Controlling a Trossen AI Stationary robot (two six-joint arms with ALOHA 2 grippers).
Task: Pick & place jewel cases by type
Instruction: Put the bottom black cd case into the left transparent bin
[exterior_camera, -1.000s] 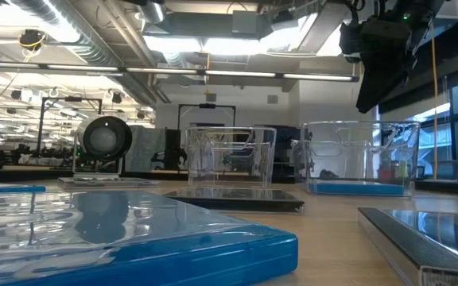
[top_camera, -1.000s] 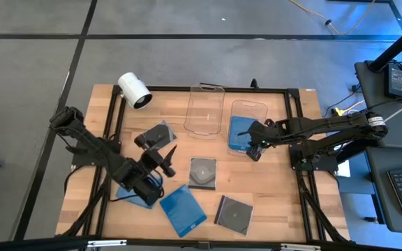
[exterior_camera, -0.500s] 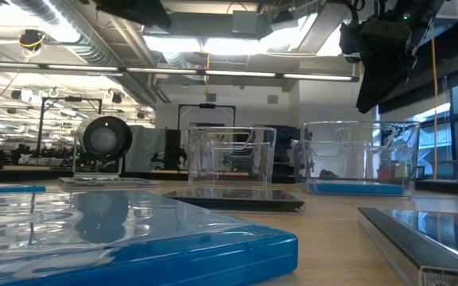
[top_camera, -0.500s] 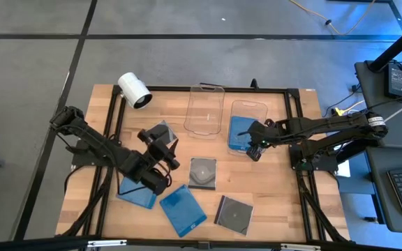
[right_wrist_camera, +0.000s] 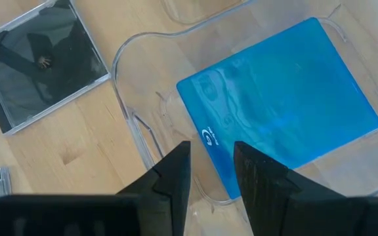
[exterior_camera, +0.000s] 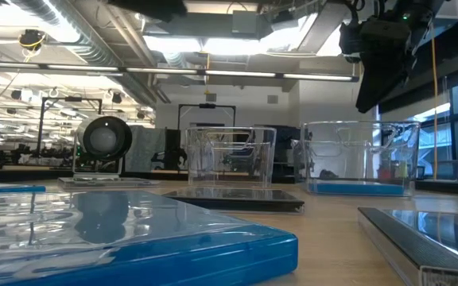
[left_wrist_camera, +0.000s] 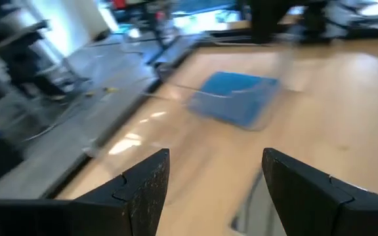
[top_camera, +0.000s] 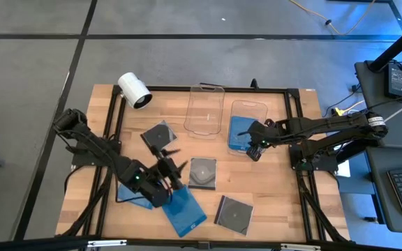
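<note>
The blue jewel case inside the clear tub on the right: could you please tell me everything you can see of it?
The blue jewel case is a thin, flat, oblong case of glossy solid-blue plastic with a small pale logo at the middle of one short edge. It lies flat on the floor of the right-hand clear tub, slightly turned against the tub's walls and alone in it. Nothing grips it: the right gripper hangs just above the tub's rim, its fingers slightly apart and empty. The low view shows it as a thin blue strip at the tub's bottom.

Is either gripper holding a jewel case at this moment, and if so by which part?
Nothing is held. The left gripper is open and empty; the right gripper hangs empty over the blue jewel case in the tub.
</note>
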